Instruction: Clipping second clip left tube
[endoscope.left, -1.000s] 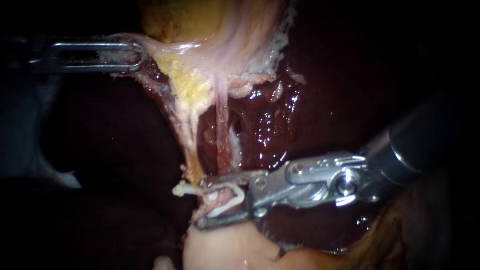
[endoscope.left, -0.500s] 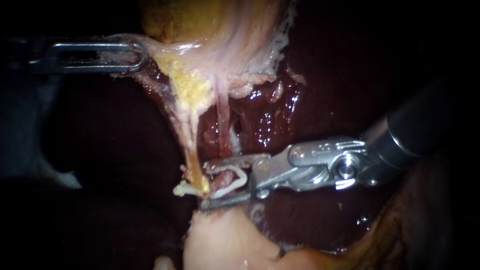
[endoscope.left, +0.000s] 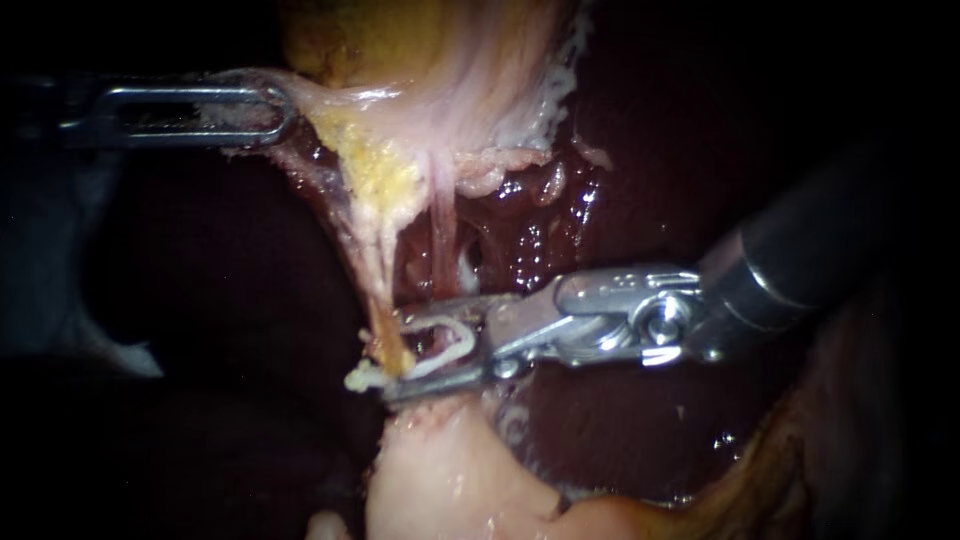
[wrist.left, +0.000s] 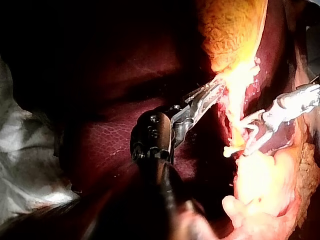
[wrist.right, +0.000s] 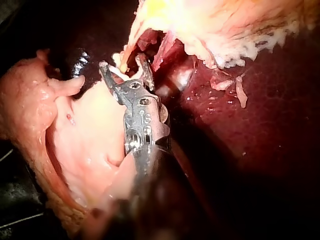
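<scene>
- My right instrument (endoscope.left: 402, 356) grips a white clip (endoscope.left: 450, 345) between its jaws. The jaws stand apart and the clip is an unsqueezed loop, so I judge it not yet fired.
- The jaws lie crosswise at the foot of the strands, so the clip can close square across a tube, not along it.
- The left tube (endoscope.left: 375, 270), the yellowish strand, comes down to the jaw tips. Whether it sits fully inside the loop I cannot tell.
- The other tube (endoscope.left: 440, 240) drops behind the upper jaw, so it risks being caught too.
- A white nub (endoscope.left: 358, 380) just beside the tips may be a clip already seated.
- My left instrument (endoscope.left: 278, 105) is clamped on the gallbladder (endoscope.left: 400, 40) edge, pulling it aside to stretch both tubes off the liver (endoscope.left: 620, 150).
</scene>
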